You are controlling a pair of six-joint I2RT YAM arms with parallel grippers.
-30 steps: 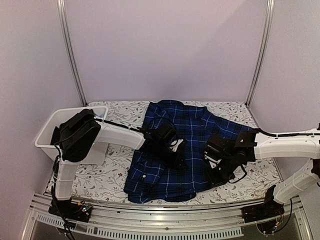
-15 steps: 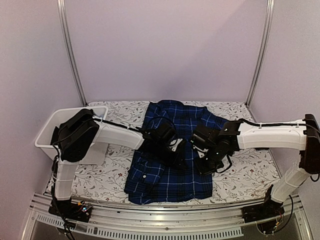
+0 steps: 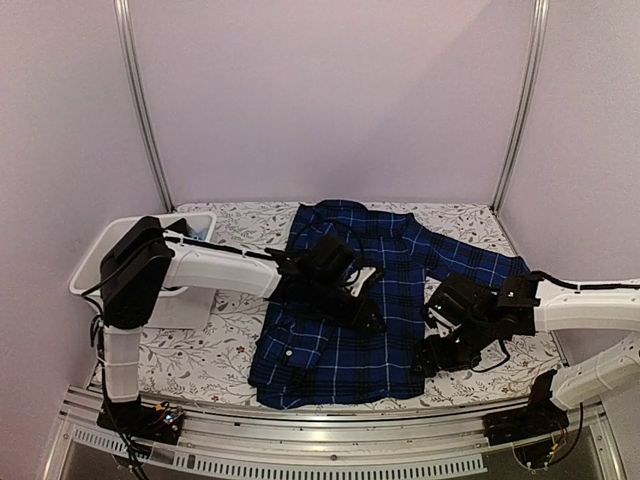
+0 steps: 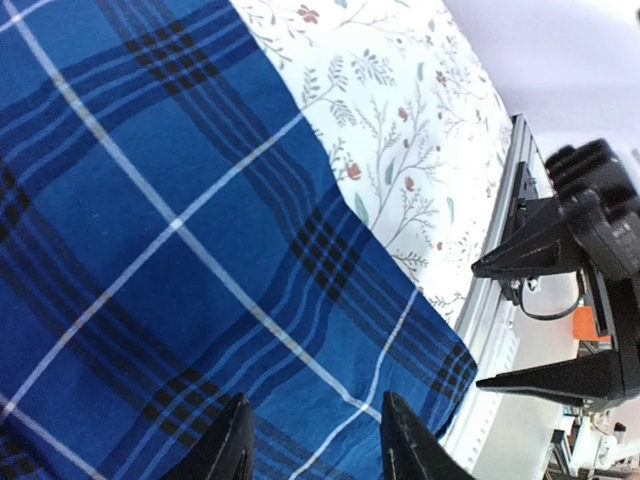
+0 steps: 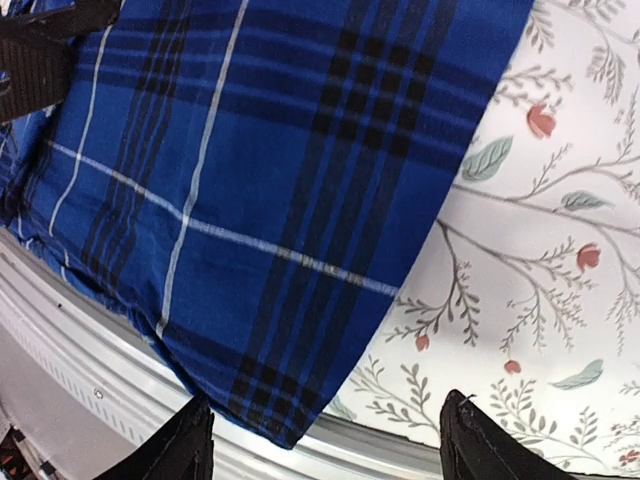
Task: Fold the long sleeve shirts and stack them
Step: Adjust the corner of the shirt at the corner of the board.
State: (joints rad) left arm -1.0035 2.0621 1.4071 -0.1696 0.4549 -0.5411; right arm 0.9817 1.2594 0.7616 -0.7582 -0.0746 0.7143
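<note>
Where the flowered table cover (image 3: 220, 350) starts at the left, a white plastic bin (image 3: 100, 262) stands well to the left of the navy plaid long sleeve shirt (image 3: 335, 355). The shirt lies flat mid-table, with its collar on the far side and its hem near the front rail (image 3: 320, 440). The left gripper (image 3: 372, 323) is low over the shirt's middle, its fingers partly spread and nothing pinched between them. The right sleeve (image 3: 480, 262) trails out from the shirt's far right side. At the shirt's near right corner the right gripper (image 5: 325, 440) hangs with its fingers spread wide and empty. The shirt looks light, thin and limp. It will likely sag, crease and slide on the cover rather than hold a shape. Good holds look to be the right edge, a hem corner or the cuff, with all layers pinched together.
</note>
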